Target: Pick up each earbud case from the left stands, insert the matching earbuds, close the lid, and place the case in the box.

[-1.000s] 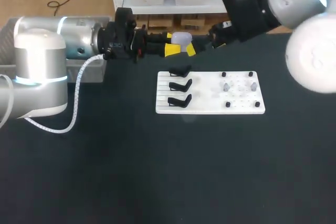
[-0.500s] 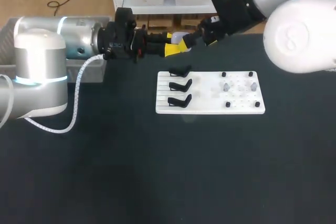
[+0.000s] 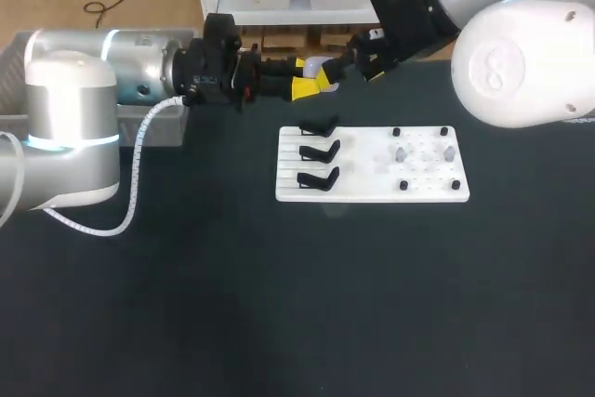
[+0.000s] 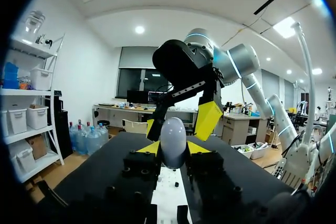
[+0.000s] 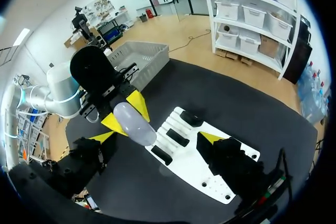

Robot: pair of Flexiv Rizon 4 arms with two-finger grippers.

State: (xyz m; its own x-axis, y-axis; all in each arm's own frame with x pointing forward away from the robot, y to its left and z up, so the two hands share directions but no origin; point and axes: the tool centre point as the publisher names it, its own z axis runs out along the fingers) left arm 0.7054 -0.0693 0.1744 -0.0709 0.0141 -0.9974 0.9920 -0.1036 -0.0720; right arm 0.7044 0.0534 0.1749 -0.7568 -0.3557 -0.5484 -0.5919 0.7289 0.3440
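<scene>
A white, egg-shaped earbud case is held up above the table's far side, with my left gripper shut on it. From the left wrist the case stands between the yellow tips. My right gripper is open right at the case, one finger on each side without touching; from its wrist the case lies between its wide-apart fingers. Below, a white board carries three black stands on its left, all bare, and small earbuds on its right.
A grey box stands at the table's far left behind my left arm, also seen from the right wrist as a mesh-sided box. Dark table stretches in front of the board.
My right arm has swung left, and its open gripper has come up to the case. The left arm has kept still with the case in its grip.
</scene>
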